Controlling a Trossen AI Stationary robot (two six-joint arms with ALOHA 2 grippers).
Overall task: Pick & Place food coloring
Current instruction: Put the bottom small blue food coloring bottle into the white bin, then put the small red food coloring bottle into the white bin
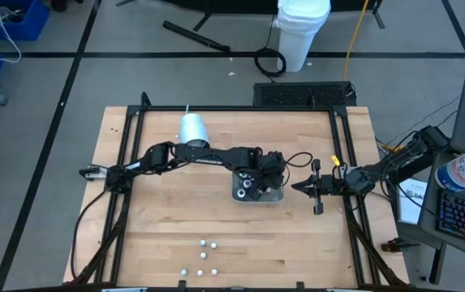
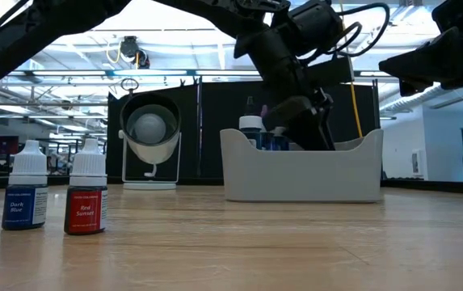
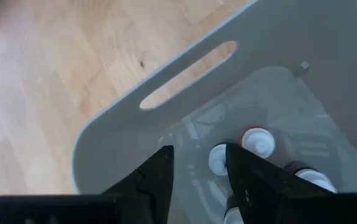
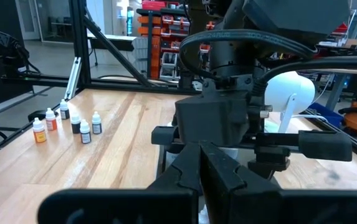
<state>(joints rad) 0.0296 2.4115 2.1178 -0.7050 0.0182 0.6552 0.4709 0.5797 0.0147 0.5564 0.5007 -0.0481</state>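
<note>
A grey tray (image 1: 274, 195) stands mid-table with a few white-capped food coloring bottles (image 3: 256, 140) upright inside. My left gripper (image 3: 197, 163) reaches down into the tray from the table's left, open, with a bottle's white cap between its fingers; it also shows in the high view (image 1: 252, 185) and the low view (image 2: 305, 121). Several more bottles (image 1: 204, 243) stand near the table's near edge, among them a blue one (image 2: 27, 187) and a red one (image 2: 86, 192). My right gripper (image 1: 303, 187) waits shut, right of the tray. My left gripper's one finger (image 3: 243, 171) stands right beside the white cap of a bottle (image 3: 217, 158) that rests upright on the tray floor. Whether the finger touches the cap, I cannot tell. The cap sits between the two fingers.
A big white cylinder (image 1: 193, 130) lies at the far left of the tray. Black frame rails (image 1: 127, 162) run along the table's left, right and far sides. Bare wood lies between the tray and the near row of bottles.
</note>
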